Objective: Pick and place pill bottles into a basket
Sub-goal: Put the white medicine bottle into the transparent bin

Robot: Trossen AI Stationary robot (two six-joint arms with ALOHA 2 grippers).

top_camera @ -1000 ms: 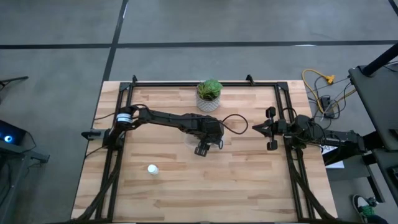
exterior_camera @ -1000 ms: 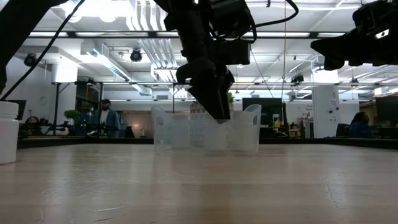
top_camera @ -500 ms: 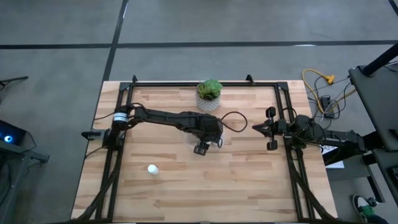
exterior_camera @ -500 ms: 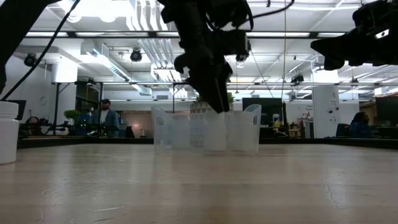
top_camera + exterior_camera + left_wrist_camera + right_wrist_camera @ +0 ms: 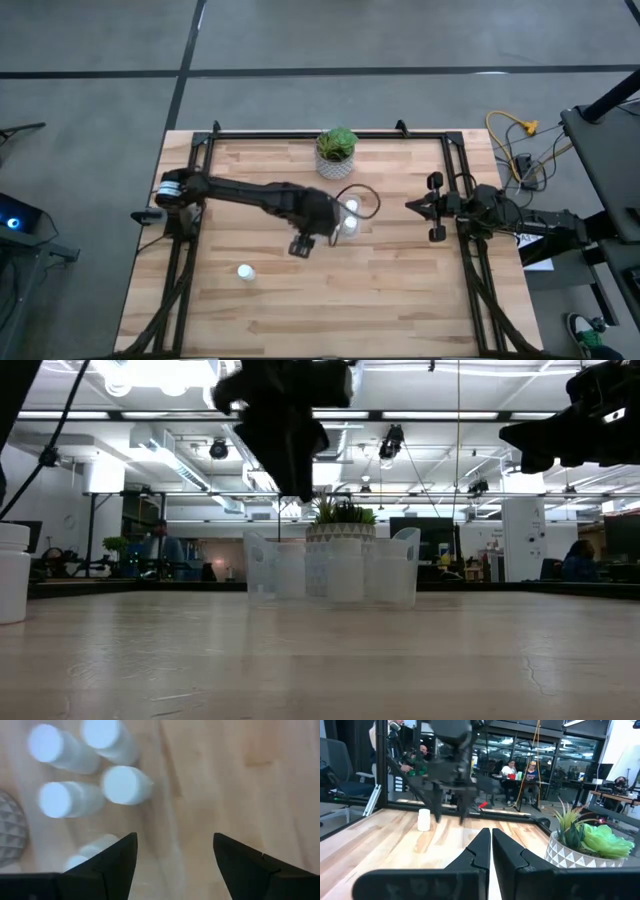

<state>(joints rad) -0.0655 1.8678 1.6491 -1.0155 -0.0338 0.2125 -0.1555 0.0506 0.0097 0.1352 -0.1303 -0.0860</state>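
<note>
Since a second ago, the left gripper (image 5: 300, 245) has lifted out of the clear basket (image 5: 343, 217) and swung toward the lone pill bottle (image 5: 244, 271) on the tabletop (image 5: 400, 290), its fingers apart and holding nothing. From the left wrist view, five white-capped bottles (image 5: 122, 785) stand grouped in the basket, near the potted plant (image 5: 337, 152). That leaves, by my reckoning, one bottle to fetch, so the job looks nearly finished. At the right edge of the tabletop the right gripper (image 5: 412, 207) waits, its fingers pressed together.
</note>
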